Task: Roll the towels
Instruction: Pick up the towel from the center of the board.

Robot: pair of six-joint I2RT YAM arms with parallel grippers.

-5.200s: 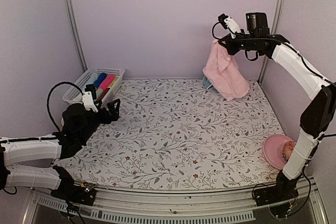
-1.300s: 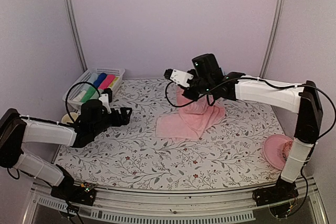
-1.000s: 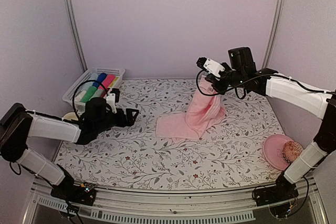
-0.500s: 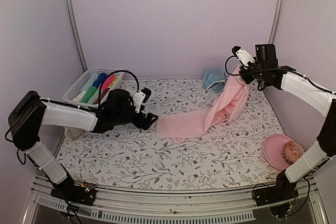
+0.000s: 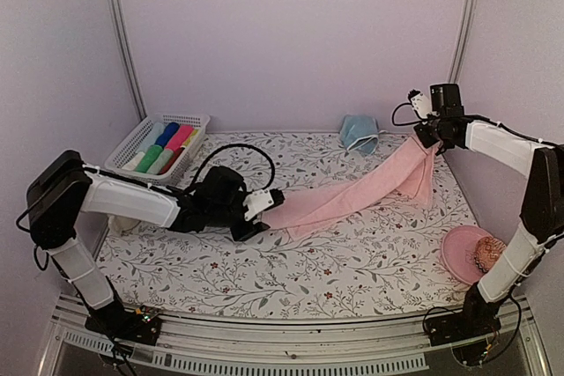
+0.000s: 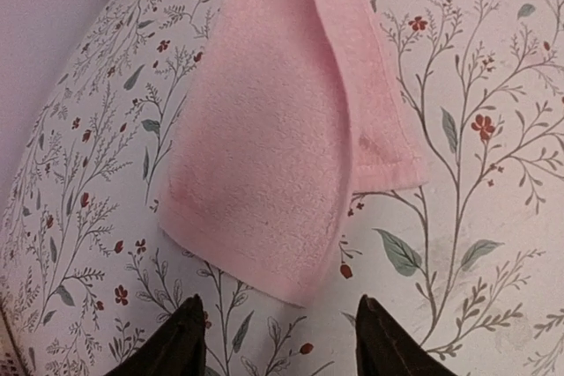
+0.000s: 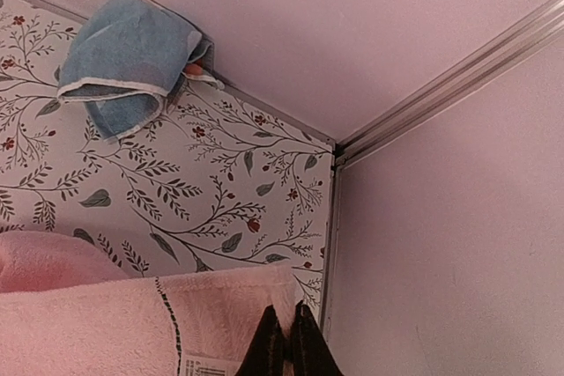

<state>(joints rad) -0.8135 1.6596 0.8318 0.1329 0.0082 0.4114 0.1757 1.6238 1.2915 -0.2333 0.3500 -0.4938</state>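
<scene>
A pink towel point(image 5: 352, 191) is stretched in a long band across the floral table, from centre left to the back right corner. My right gripper point(image 5: 429, 134) is shut on its far corner point(image 7: 264, 301) and holds that end up near the right wall. My left gripper point(image 5: 261, 215) is open, low over the table, with the towel's near corner point(image 6: 282, 244) just ahead of its fingertips point(image 6: 189, 345) and apart from them. A blue towel point(image 5: 358, 132) lies crumpled at the back wall; it also shows in the right wrist view point(image 7: 128, 55).
A white basket point(image 5: 141, 134) with several rolled coloured towels stands at the back left. A pink bowl point(image 5: 458, 248) with something in it sits at the right near edge. Walls and frame posts close the back and sides.
My right gripper has carried the towel's end from the middle to the back right corner, pulling it out long. My left arm has reached rightward to the towel's near corner.
</scene>
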